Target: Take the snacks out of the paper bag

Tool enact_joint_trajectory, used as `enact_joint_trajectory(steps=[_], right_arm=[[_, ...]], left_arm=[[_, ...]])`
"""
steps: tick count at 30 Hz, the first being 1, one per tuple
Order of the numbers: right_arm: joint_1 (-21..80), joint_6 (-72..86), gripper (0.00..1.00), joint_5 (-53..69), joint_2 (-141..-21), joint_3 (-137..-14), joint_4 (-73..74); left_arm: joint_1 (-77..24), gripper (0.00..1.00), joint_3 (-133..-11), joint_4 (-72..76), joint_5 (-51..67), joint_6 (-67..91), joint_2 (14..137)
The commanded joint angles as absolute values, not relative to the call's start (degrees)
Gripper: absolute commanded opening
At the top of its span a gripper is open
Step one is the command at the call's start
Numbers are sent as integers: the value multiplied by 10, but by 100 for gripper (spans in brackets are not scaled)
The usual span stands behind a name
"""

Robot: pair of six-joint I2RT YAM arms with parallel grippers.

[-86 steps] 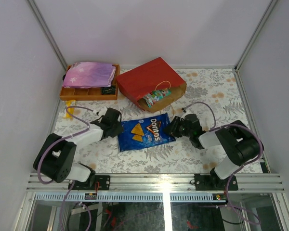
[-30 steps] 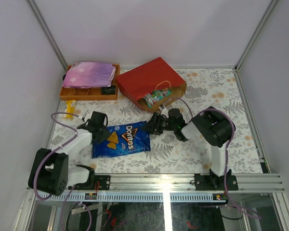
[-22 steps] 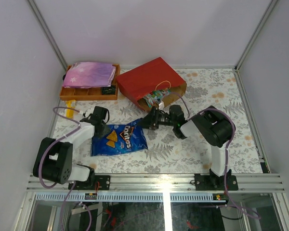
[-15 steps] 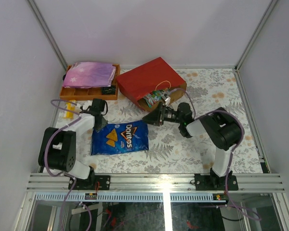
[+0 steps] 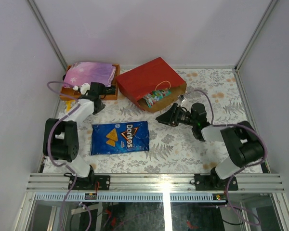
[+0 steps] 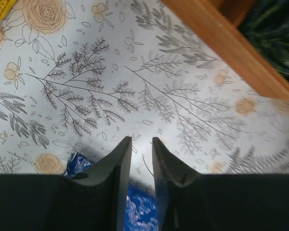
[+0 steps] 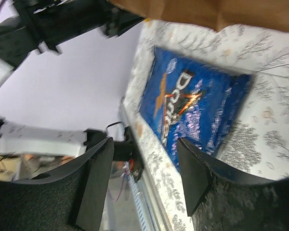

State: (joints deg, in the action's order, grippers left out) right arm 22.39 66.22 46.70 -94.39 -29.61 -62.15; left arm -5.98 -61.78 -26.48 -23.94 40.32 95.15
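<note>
Best pinched by a sealed edge, likely light and slippery: snacks [image 5: 156, 96] in far paper bag [image 5: 143, 79] mouth; right gripper [image 5: 160, 118] spread, left gripper [image 6: 141, 140] nearly together, both empty.

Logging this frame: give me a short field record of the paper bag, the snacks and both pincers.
chip bag: out, lying flat on the table
paper bag: on its side, mouth toward the arms
small packets: in the bag's mouth, not yet out
left pincer: narrowly open, empty, beside the tray
right pincer: open, empty, short of the bag's mouth
</note>
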Motion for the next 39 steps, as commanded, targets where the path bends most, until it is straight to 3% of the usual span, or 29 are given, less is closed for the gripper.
enact_joint_trajectory(steps=[1, 4, 6, 8, 9, 12, 19, 28, 39], right_arm=[[229, 436, 64, 354, -826, -311, -332], [228, 394, 67, 320, -790, -306, -265], [229, 390, 69, 317, -780, -296, -254], [228, 393, 70, 319, -777, -288, -259], [229, 397, 70, 322, -779, -282, -264], [228, 403, 72, 330, -788, -274, -276], [228, 381, 73, 327, -764, -259, -241], [228, 373, 74, 324, -738, -237, -223], [229, 373, 74, 336, -724, -236, -215]], left_arm=[[-95, 31, -599, -265, -181, 372, 837], [-211, 63, -544, -283, -185, 411, 751], [-297, 76, -516, -308, -180, 465, 729], [-363, 98, -473, -297, -164, 523, 709], [-392, 100, -451, -275, -151, 544, 701], [-440, 100, -398, -202, -131, 579, 702], [-438, 100, -397, -177, -160, 556, 811], [-348, 100, -385, -230, -165, 483, 862], [-213, 100, -455, -246, -192, 366, 907]])
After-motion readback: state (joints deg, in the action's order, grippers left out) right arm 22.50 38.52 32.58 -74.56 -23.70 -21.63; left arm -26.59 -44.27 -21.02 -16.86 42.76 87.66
